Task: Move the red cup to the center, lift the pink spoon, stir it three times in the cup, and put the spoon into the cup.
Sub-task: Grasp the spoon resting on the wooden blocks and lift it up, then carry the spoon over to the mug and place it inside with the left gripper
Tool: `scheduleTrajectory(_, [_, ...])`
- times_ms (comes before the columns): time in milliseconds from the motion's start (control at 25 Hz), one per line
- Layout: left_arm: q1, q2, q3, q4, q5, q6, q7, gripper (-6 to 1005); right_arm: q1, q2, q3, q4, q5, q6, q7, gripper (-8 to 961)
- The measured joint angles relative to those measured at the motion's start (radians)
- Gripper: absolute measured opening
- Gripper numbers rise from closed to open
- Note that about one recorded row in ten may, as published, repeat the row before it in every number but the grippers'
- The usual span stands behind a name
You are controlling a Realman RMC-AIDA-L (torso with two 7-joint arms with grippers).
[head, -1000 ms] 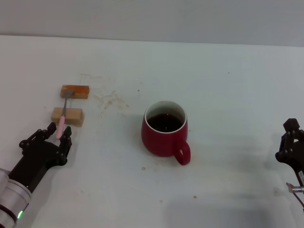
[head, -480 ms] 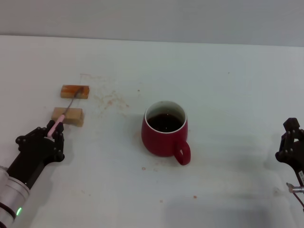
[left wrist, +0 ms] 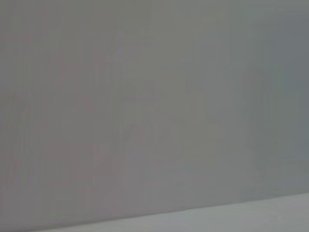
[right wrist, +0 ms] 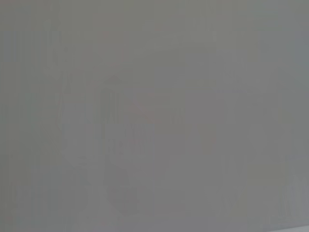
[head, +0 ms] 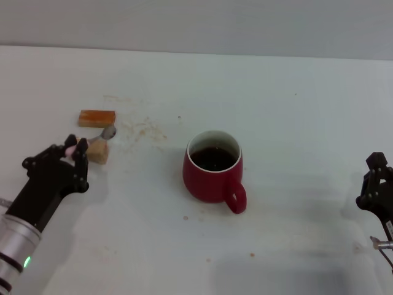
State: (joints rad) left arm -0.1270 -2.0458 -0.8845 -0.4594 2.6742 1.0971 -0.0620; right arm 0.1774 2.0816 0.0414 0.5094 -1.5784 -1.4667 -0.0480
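Note:
The red cup (head: 213, 166) stands near the middle of the white table, handle toward me, dark liquid inside. My left gripper (head: 69, 155) at the left is shut on the pink spoon (head: 92, 140). It holds the spoon by its pink handle, and the grey bowl end points toward the cup, raised above the tan block (head: 98, 152). My right gripper (head: 377, 184) is parked at the right edge, away from the cup. Both wrist views show only grey blur.
An orange block (head: 97, 117) lies behind the tan block at the left. Crumbs and stains (head: 141, 128) are scattered between the blocks and the cup. The table (head: 295, 123) is white and stretches right of the cup.
My left gripper closed on the spoon's pink handle and lifted it off the two blocks. The spoon's bowl end has swung toward the cup. The cup and right arm have not moved.

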Motion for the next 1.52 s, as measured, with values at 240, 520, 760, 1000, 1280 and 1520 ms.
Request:
scheduleTrajectory(240, [-0.001,0.040,-0.001,-0.098,0.028,-0.037,0.001,145,-0.003,0.000,0.000,0.000,0.000,0.000,0.002,1])
scheduleTrajectory(520, [-0.014,0.072,-0.020,-0.196,0.078,-0.049,-0.010,144,-0.004,0.000,0.000,0.000,0.000,0.002,0.000,1])
scheduleTrajectory(760, [0.036,0.166,-0.021,-0.470,0.124,-0.232,-0.013,144,-0.007,0.000,0.000,0.000,0.000,-0.002,0.000,1])
scheduleTrajectory(1000, [0.092,0.275,-0.034,-0.718,0.199,-0.423,-0.147,144,-0.008,0.000,0.004,-0.009,0.007,-0.005,0.001,1])
scheduleTrajectory(1280, [0.096,0.429,0.002,-0.901,0.216,-0.489,-0.328,145,-0.019,0.000,0.029,-0.029,0.012,-0.014,0.003,1])
scheduleTrajectory(1520, [0.097,0.481,0.044,-1.045,0.217,-0.596,-0.276,145,-0.046,-0.001,0.093,-0.049,0.021,-0.017,0.004,1])
